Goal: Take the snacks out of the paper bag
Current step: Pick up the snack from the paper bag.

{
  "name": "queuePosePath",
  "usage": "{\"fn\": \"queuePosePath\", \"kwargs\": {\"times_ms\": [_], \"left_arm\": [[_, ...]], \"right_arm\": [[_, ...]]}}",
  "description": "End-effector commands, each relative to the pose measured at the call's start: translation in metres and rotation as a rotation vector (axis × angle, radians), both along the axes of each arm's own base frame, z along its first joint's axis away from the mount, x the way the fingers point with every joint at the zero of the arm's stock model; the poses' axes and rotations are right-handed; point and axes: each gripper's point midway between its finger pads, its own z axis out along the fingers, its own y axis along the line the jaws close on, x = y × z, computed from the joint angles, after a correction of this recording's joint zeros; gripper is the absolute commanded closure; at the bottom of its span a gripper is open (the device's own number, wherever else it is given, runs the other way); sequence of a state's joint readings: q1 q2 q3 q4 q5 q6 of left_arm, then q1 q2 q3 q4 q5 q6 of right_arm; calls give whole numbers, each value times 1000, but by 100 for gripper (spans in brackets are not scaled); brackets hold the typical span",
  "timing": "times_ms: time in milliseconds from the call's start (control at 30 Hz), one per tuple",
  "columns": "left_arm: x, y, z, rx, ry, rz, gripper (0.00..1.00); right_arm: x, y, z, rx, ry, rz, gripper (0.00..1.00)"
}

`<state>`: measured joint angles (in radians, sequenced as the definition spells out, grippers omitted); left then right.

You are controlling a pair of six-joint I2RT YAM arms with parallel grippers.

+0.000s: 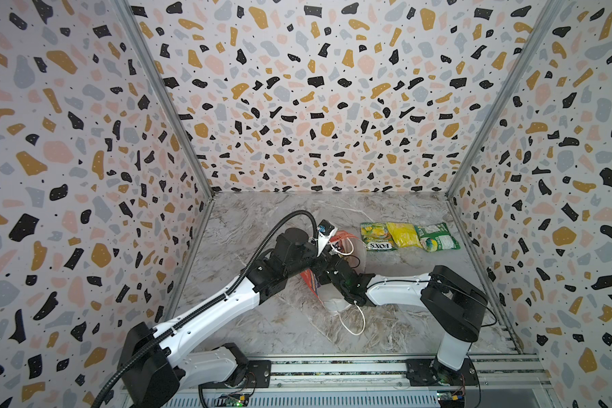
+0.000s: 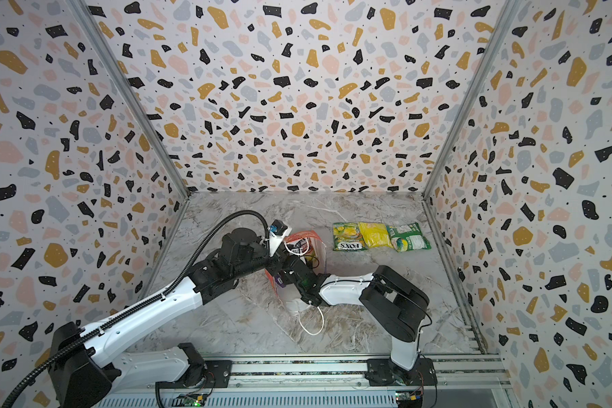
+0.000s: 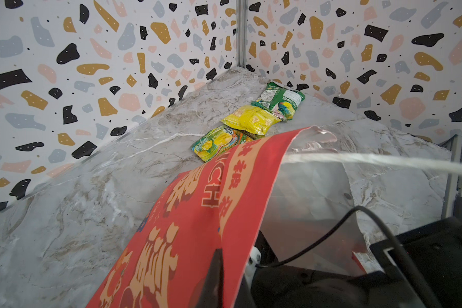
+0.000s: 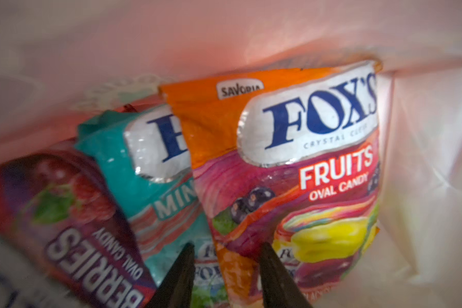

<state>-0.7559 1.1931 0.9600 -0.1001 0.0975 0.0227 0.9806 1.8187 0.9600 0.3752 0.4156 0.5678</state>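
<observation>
Paper bag (image 1: 341, 236) lies on its side at the centre of both top views. It is mostly covered by the two wrists, with only scraps of red showing around them. One white cord handle (image 1: 357, 323) trails onto the marble table (image 1: 280, 328) below the bag.

Inside the bag, seen from the right wrist: orange packet (image 4: 291, 160) marked FRUITS is in front. Teal packet (image 4: 144, 181) is partly tucked behind it, and purple packet (image 4: 64, 213) marked BERRIES sits next to that, print upside down. Pale bag wall surrounds them.

Right gripper (image 4: 226, 248) is inside the bag mouth with jaws apart, straddling the near edge of the orange packet, not clamped on it. Left gripper (image 3: 218, 256) is closed, pinching the bag's red side panel; one dark finger shows on the outside of it.

Three packets are already out, in a row right of centre in both top views, edges overlapping: green-and-yellow packet (image 1: 377, 236), yellow packet (image 1: 402, 234), green packet (image 1: 437, 236). The bag is just left of this row, not touching it.

Left arm (image 1: 209, 318) comes in from the lower left and right arm (image 1: 396, 289) from the lower right, meeting over the bag.
</observation>
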Motion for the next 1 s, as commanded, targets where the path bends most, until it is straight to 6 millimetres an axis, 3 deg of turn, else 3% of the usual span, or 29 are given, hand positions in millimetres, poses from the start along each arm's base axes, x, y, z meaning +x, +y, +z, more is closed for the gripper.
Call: {"fn": "queuePosePath", "kwargs": {"times_ms": [0,267,433,800,967], "left_arm": [[-14,-12,19,-72,-38,-78,100],[-14,-8,17,-74,-47,-58,100],[-9,-1,16,-70,-60,-5,100],[-2,9,17,-63,-85,54,100],[0,12,19,-59,-95,77,100]], "right_arm": [[15,-1,11,18,-25,-41,65],[19,-5,11,6,-19,-56,87],[16,-5,22,11,-33,-35,99],[-1,0,61,11,-109,41,100],[-17,8,75,7,-153,108,100]]}}
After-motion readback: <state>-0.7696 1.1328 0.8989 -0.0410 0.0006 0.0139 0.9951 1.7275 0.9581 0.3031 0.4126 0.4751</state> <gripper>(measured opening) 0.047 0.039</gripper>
